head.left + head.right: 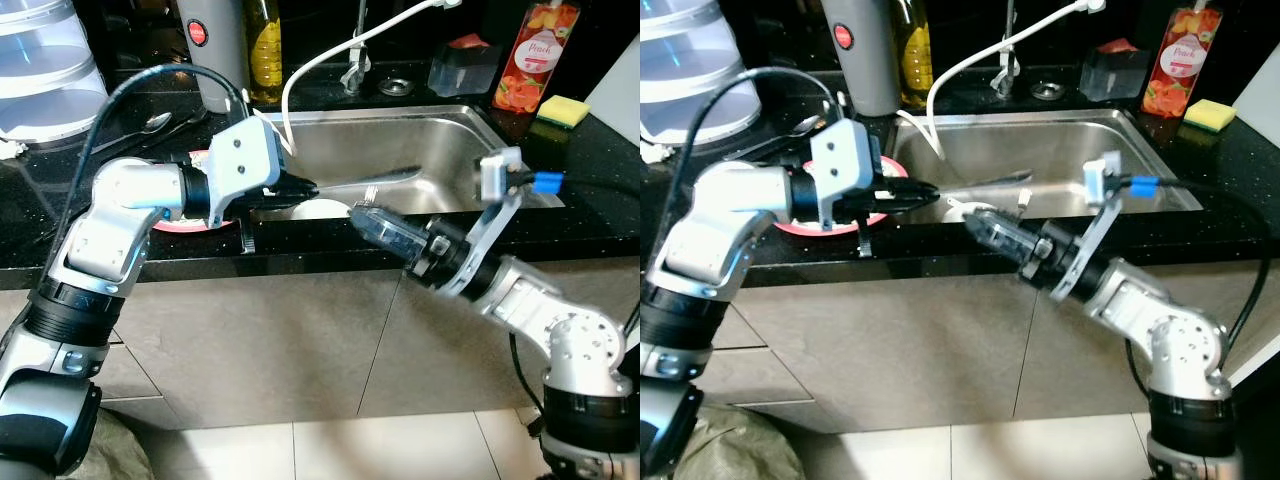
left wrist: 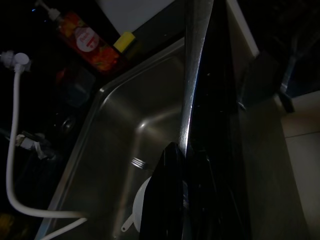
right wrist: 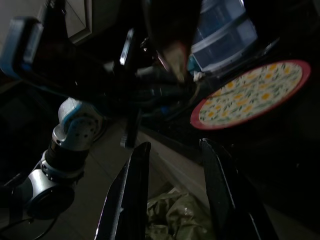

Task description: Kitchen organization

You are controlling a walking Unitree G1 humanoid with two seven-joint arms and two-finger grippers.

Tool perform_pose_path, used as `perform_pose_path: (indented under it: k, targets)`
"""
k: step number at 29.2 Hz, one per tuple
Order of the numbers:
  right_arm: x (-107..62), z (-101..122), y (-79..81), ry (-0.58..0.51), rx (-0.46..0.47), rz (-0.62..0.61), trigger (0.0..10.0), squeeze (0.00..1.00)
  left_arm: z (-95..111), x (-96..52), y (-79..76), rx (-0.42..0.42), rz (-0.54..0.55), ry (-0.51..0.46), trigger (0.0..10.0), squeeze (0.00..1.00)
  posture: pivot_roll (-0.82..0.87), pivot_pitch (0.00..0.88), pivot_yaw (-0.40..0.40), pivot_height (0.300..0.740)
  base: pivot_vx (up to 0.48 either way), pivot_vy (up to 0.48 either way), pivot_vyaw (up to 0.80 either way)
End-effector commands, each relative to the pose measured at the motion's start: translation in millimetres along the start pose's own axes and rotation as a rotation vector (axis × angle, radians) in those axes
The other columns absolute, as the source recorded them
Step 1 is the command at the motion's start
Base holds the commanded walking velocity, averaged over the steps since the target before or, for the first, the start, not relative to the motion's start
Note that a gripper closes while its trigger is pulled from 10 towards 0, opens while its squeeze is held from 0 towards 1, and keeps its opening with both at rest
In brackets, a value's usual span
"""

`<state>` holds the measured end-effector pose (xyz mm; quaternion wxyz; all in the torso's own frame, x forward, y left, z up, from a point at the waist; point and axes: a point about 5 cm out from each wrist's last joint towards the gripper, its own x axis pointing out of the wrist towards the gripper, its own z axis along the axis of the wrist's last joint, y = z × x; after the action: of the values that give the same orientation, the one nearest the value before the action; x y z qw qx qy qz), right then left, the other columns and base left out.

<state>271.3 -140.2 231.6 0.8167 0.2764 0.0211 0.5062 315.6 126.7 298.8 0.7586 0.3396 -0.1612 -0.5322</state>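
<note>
From the left eye view we see our left pincer (image 1: pixel 305 188) reaching over the front edge of the black worktop (image 1: pixel 600 215) at the near left corner of the steel sink (image 1: pixel 400 150); its fingers are closed on a long utensil. A flowered plate (image 1: pixel 185 222) lies on the worktop just under that wrist. Our right pincer (image 1: pixel 362 215) hangs above the worktop, at the sink's front rim. Behind the sink stand a soap bottle (image 1: pixel 535 55) and a yellow sponge (image 1: pixel 563 110).

In the right eye view a white hose (image 1: pixel 970 60) curves down into the basin, whose middle lies bare.

The left wrist view looks along the sink's front rim; a fork (image 2: pixel 137 162) and a white dish (image 2: pixel 141 205) lie on the basin floor near the fingers.

In the right wrist view, our right fingers (image 3: pixel 127 192) stand apart, gripping nothing, with the plate beyond them.
</note>
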Motion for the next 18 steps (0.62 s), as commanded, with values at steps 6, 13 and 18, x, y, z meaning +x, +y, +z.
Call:
perform_pose_path:
  k: [6,13,18]
  targets:
    - [7.1,9,0.2,-0.052,-0.012,-0.024,10.0,0.0,-2,0.0,-7.2,0.009,-0.037,0.006,10.0,0.0,0.03,0.0,0.038,0.74,0.0,0.0,0.0]
    - [9.6,22,-3.2,-0.107,-0.027,-0.052,10.0,0.0,-5,7.4,-14.1,0.002,-0.053,0.001,10.0,0.0,0.02,0.0,0.042,0.74,0.0,0.0,0.0]
    - [7.1,26,-5.3,-0.118,-0.033,-0.073,10.0,0.0,-5,9.0,-16.2,-0.004,-0.063,-0.007,10.0,0.0,0.01,0.0,0.043,0.74,0.0,0.0,0.0]
